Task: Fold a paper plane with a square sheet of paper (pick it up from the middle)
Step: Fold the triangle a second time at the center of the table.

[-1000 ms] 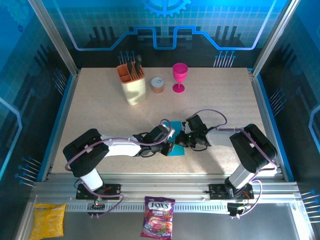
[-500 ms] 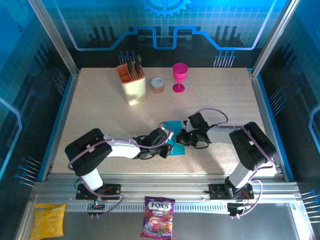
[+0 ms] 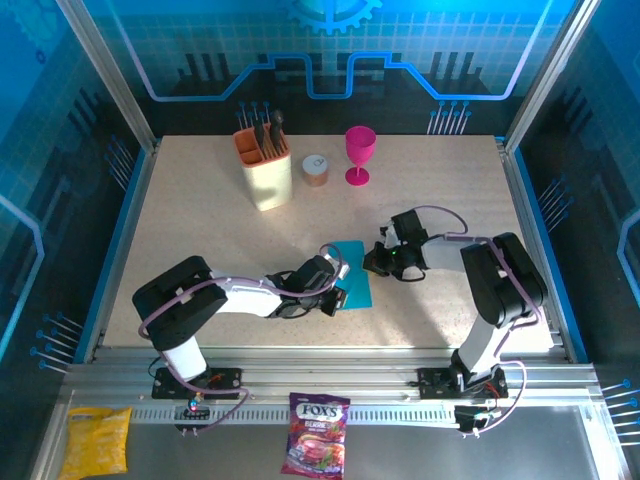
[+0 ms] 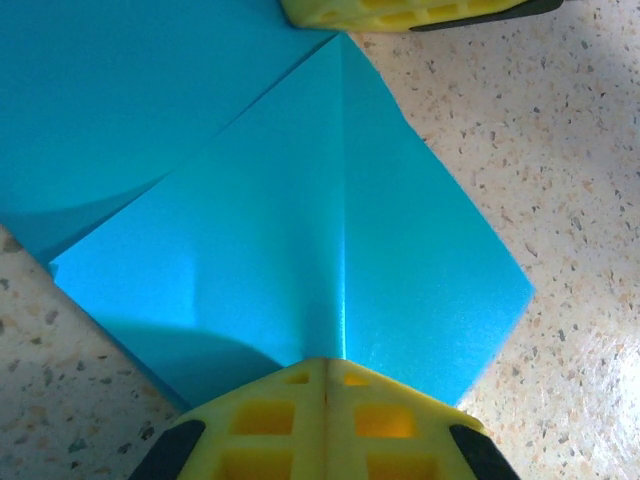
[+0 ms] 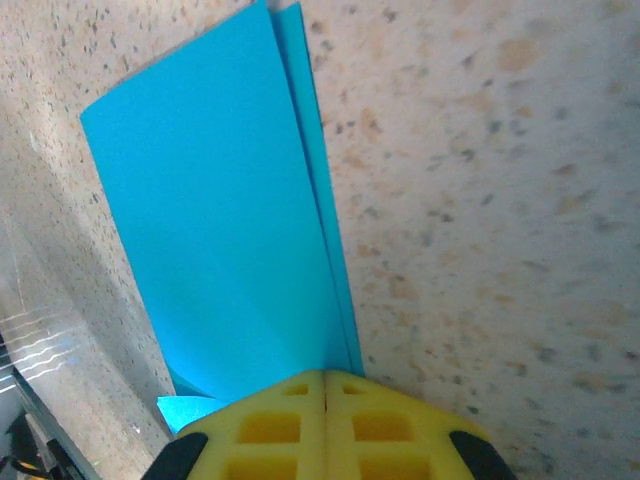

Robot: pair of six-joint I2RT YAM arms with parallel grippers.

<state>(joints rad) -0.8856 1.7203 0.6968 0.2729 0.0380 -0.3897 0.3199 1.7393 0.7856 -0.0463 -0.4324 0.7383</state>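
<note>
1. Top external: the square sheet of paper [image 3: 355, 285] is seen lying flat on the table [image 3: 200, 220], near the front middle, between the two arms. The left gripper [image 3: 338, 292] is laid on its near-left edge, and the right gripper [image 3: 372, 262] is held at its right edge. The folds are too small to be read here, and the fingertips are covered by the wrists.
2. Left wrist: the left gripper [image 4: 325, 362] is shown with its fingers [image 4: 265, 420] pressed together, the tips set on the sheet's [image 4: 300, 250] nearest corner, in line with a centre crease. One flap is seen folded in along a diagonal, so the centre crease and a first corner fold are judged done. Whether any layer is caught between the fingers cannot be told. The other gripper's yellow tips [image 4: 400, 10] are cut off at the top edge.
3. Right wrist: the right gripper [image 5: 325, 375] is likewise closed, fingers [image 5: 385, 425] together, at the end of a long doubled edge of the sheet [image 5: 220, 230]. No narrow wings or slim dart shape are seen, so most of the paper plane is judged left to fold. The sheet's near end is hidden under the fingers.
</note>
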